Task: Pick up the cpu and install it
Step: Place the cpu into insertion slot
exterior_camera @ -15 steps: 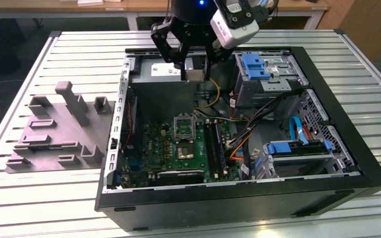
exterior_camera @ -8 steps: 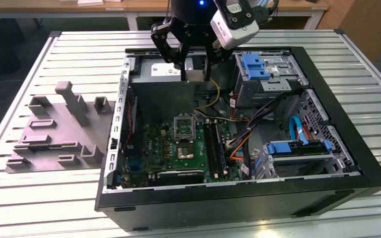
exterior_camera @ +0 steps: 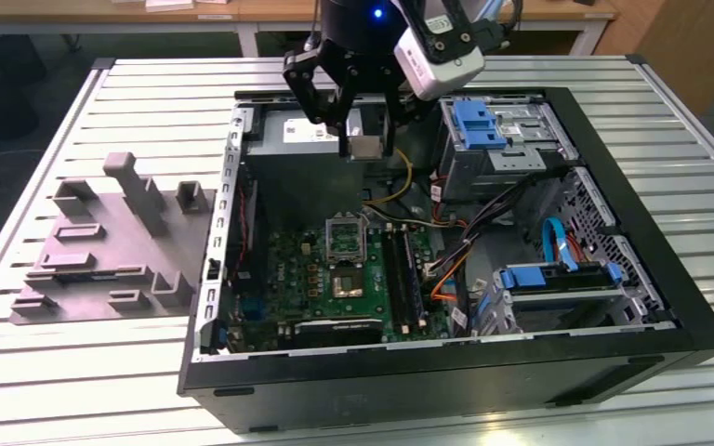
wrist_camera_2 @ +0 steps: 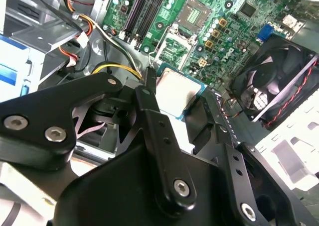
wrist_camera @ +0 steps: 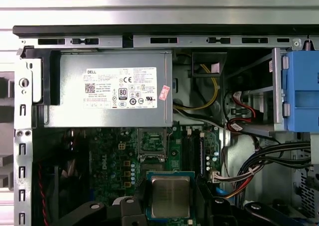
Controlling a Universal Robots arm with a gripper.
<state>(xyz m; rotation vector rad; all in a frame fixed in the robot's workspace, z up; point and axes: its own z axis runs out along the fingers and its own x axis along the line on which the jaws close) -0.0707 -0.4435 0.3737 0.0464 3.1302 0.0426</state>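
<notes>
The cpu (exterior_camera: 364, 147) is a small square chip with a pale metal top, and my gripper (exterior_camera: 360, 139) is shut on its edges. It hangs above the open computer case, over the grey power supply (exterior_camera: 301, 130) at the back. In both wrist views the cpu (wrist_camera_2: 175, 88) (wrist_camera: 171, 196) sits level between my black fingers (wrist_camera_2: 149, 101). The dark metal-framed socket (exterior_camera: 346, 237) (wrist_camera: 152, 142) lies on the green motherboard (exterior_camera: 320, 279), below and nearer the front than the chip.
A grey plastic tray (exterior_camera: 109, 251) with upright blocks rests on the table at the exterior view's left. Inside the case are blue drive bays (exterior_camera: 475, 121), cable bundles (exterior_camera: 482, 232), memory slots (exterior_camera: 401, 269) and a black fan (wrist_camera_2: 271, 81).
</notes>
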